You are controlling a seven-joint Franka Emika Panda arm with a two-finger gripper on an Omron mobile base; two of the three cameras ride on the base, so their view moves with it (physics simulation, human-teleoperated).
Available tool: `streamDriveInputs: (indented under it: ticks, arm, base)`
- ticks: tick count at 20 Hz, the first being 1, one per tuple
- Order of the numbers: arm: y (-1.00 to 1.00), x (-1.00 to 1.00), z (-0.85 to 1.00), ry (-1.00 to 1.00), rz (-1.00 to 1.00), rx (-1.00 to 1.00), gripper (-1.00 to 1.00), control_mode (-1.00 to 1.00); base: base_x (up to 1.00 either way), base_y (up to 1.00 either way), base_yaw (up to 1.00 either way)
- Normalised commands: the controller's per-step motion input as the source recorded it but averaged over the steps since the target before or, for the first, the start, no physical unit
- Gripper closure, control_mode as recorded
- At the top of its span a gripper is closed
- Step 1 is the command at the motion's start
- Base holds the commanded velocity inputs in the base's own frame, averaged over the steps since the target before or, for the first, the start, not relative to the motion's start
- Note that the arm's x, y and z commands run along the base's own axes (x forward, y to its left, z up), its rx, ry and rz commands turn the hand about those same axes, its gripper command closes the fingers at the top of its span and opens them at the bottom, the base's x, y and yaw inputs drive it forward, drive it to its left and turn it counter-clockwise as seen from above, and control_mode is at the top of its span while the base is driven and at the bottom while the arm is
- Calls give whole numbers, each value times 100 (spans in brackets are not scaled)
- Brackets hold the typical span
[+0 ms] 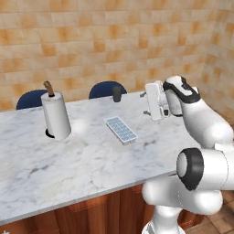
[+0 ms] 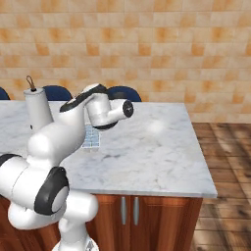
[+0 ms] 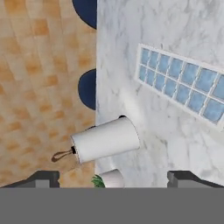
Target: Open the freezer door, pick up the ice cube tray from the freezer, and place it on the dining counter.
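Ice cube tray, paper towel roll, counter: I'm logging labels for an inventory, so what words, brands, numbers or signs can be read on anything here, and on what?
None: no text, number or sign shows anywhere.
Ice cube tray: blank.
Paper towel roll: blank.
Dining counter: veining alone.
Dark cup: plain.

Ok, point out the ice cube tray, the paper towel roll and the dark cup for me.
ice cube tray (image 1: 121, 130), left base view, middle of its cell grid
paper towel roll (image 1: 55, 116), left base view, white side
dark cup (image 1: 117, 93), left base view, its side
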Motion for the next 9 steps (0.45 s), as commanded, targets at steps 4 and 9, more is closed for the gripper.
streamDriveInputs:
  ticks: [4,9]
  arm:
    - [0,-81,73,31,-6,-7,-100,-100]
    - [0,-99,54,33,-10,-8,-100,-100]
  base:
    - [0,0,0]
    - [0,0,0]
